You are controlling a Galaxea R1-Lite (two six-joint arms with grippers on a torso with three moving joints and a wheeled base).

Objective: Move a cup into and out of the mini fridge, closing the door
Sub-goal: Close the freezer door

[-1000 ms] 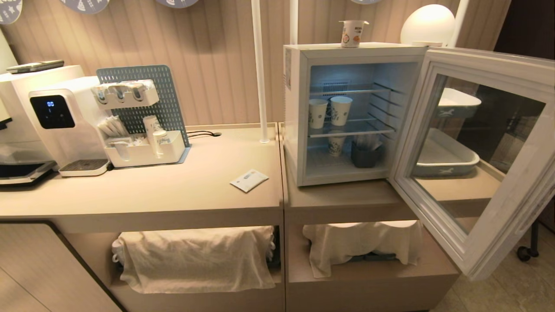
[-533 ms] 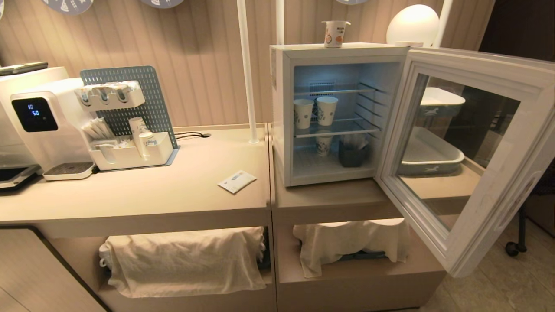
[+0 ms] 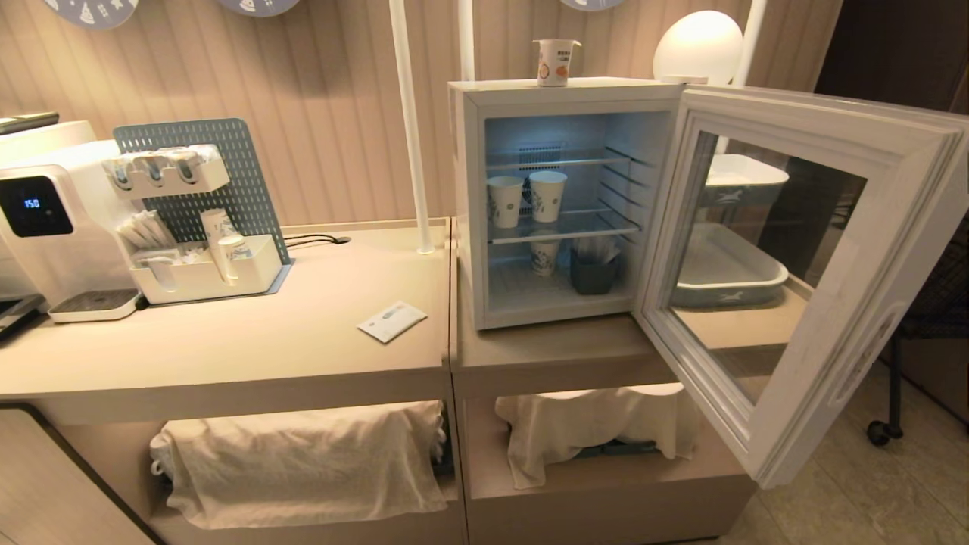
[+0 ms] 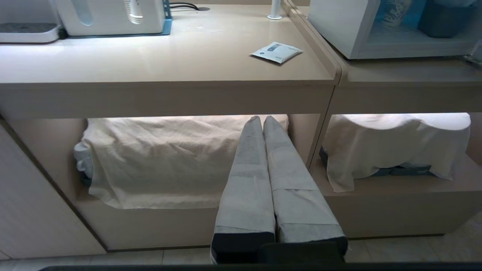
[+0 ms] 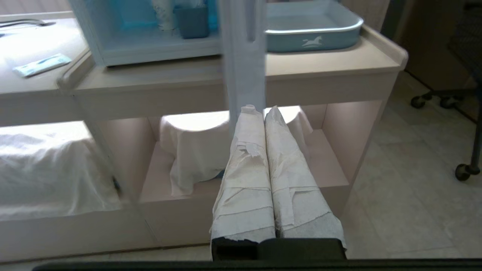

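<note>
The cup (image 3: 555,62), small and white with an orange picture, stands on top of the mini fridge (image 3: 467,204). The door (image 3: 795,129) is swung wide open to the right, and the lit shelves inside show. Neither gripper appears in the head view. My left gripper (image 4: 262,118) is shut and empty, held low before the counter's lower shelf, with the mini fridge (image 4: 339,30) up and to its right. My right gripper (image 5: 263,109) is also shut and empty, low, just below the open door's edge (image 5: 243,56).
Two tall paper cups (image 3: 547,195) stand on the fridge's middle shelf, and a dark holder (image 3: 594,272) sits below. A packet (image 3: 391,321) lies on the counter. A water dispenser (image 3: 45,227) and organizer (image 3: 204,265) stand left. A blue tray (image 3: 727,272) lies behind the door. Cloths (image 3: 303,469) cover the lower shelves.
The whole head view has slid left, so the camera has moved rightward. The cup, the fridge and its door keep their places relative to each other.
</note>
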